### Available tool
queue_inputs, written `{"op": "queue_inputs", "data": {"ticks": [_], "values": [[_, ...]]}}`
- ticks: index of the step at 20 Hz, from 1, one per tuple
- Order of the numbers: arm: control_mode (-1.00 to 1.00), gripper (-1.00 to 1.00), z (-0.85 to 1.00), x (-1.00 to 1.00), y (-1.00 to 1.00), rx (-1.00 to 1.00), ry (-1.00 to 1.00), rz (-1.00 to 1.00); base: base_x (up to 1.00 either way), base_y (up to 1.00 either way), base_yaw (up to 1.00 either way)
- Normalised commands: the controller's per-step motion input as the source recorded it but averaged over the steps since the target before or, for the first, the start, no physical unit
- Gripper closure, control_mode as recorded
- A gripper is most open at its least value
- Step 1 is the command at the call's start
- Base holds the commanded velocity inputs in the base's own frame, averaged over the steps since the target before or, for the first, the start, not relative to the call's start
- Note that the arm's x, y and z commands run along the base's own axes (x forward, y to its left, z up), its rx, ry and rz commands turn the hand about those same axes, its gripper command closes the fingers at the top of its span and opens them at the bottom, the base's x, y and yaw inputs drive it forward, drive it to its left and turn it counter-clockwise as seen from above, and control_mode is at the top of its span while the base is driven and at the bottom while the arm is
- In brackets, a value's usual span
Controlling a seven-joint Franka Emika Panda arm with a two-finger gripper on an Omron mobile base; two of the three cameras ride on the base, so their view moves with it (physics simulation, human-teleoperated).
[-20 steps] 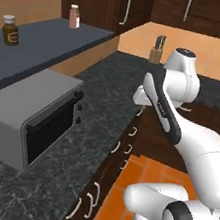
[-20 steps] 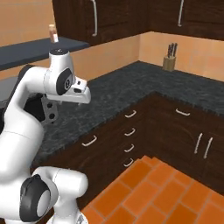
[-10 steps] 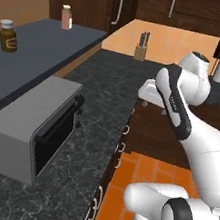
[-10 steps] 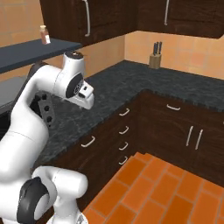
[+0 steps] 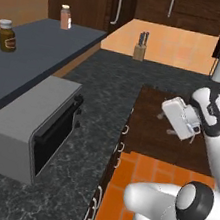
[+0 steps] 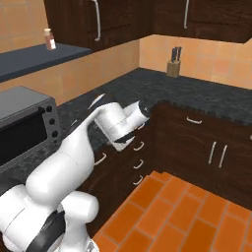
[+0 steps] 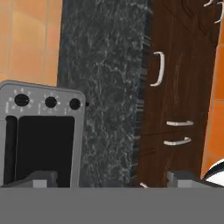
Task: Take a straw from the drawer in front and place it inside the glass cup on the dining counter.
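- The tool [image 7: 112,178] is holding its tips spread wide, pinching nothing.
- The drawer [image 7: 176,124] is sitting across the black worktop [image 7: 109,87] from the toaster oven [image 7: 41,131], nearer the tool's right tip.

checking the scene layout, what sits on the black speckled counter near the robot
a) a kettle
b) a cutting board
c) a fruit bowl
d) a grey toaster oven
d: a grey toaster oven with a dark glass door stands on the black speckled counter, left of the arm.
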Motion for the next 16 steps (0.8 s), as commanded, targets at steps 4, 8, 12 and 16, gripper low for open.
{"op": "queue_inputs", "data": {"ticks": [4, 8, 12, 16], "values": [[-1.00, -1.00, -0.99, 0.49, -0.06, 0.41, 0.00, 0.01, 0.00, 0.00, 0.00], [-1.00, -1.00, -0.99, 0.44, 0.01, 0.31, 0.00, 0.05, 0.00, 0.00, 0.00], [-1.00, -1.00, -0.93, 0.46, 0.14, 0.24, 0.00, 0.07, 0.00, 0.00, 0.00], [-1.00, -1.00, -0.86, 0.48, 0.23, 0.10, -0.06, 0.08, 0.00, 0.00, 0.00]]}}
